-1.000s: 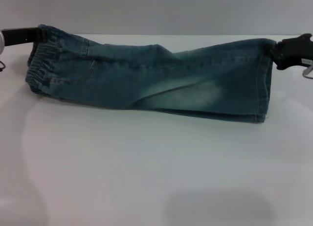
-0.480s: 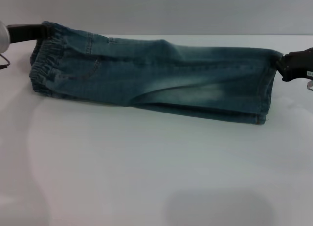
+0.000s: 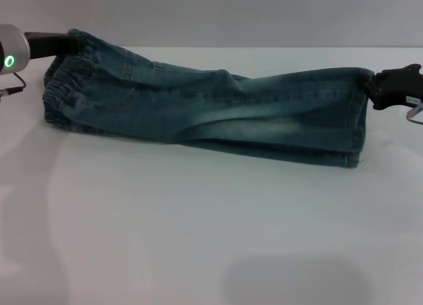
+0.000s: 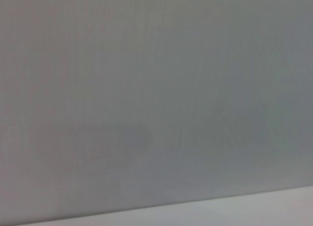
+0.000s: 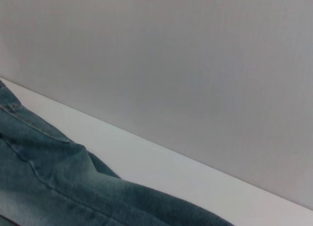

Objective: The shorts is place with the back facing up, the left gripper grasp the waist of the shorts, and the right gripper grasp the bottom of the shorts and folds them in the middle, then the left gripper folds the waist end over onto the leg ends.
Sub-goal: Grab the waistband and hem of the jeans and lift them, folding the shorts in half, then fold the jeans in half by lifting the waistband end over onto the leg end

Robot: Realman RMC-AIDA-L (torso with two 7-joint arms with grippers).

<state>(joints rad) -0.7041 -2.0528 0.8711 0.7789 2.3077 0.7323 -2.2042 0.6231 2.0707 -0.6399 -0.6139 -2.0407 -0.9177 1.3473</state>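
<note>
The shorts point(image 3: 211, 113) lie folded lengthwise into a long band, stretched across the far half of the white table point(image 3: 198, 239) and parallel to its far edge. The left gripper point(image 3: 66, 44) is clamped on the waist of the shorts point(image 3: 63, 87) at the far-left corner of the garment, green light showing on its arm. The right gripper point(image 3: 373, 87) is clamped on the bottom of the shorts point(image 3: 357, 120) near the table's right edge. The near fold edge rests on the table.
</note>
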